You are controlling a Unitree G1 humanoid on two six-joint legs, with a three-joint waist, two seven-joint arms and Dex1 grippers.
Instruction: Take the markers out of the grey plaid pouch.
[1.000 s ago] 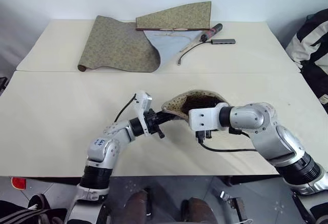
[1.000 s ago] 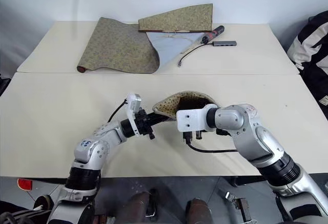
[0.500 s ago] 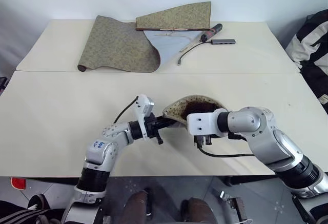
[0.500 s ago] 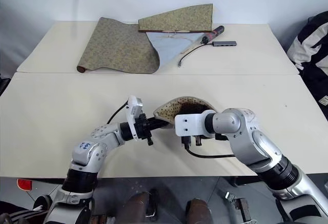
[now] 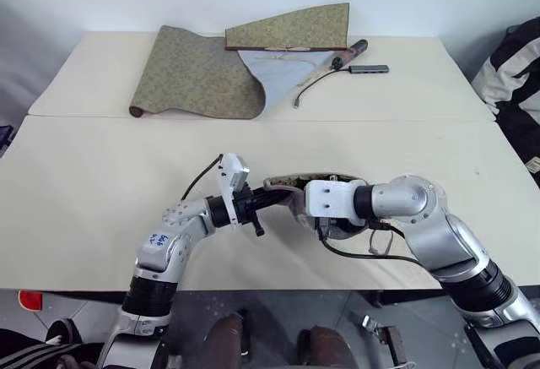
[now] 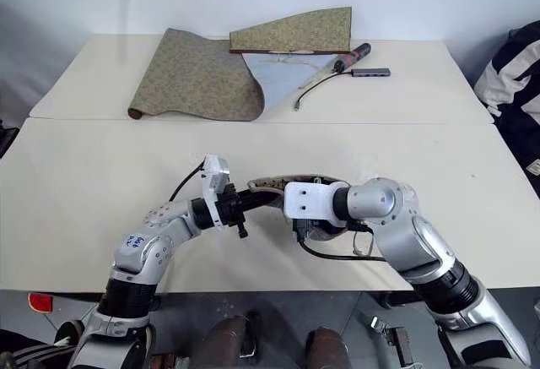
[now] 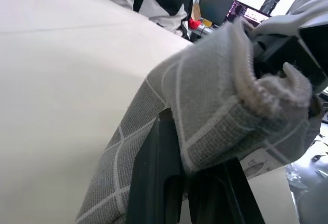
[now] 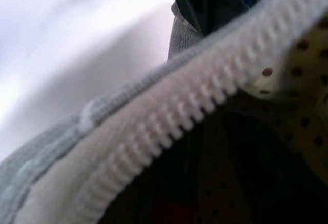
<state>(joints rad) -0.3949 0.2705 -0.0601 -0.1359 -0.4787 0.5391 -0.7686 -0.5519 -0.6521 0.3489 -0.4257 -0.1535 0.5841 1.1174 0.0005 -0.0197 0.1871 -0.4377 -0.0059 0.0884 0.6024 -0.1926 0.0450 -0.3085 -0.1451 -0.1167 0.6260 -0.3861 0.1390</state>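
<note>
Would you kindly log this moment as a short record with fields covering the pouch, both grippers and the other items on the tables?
pouch: grey plaid pouch, on the near table, between both grippers
left gripper: shut on the pouch's edge
right gripper: at the pouch's opening; finger state not visible
markers: none seen outside the pouch
far table: olive-green cloth scroll, dark cylinder with cable, small grey adapter

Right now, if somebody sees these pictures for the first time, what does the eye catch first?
First, the two grippers meeting over the middle of the near table: the left gripper is shut on the grey plaid pouch, and the right arm reaches in from the other side. Behind, on the far table, lies an olive-green patterned cloth, partly unrolled.
</note>
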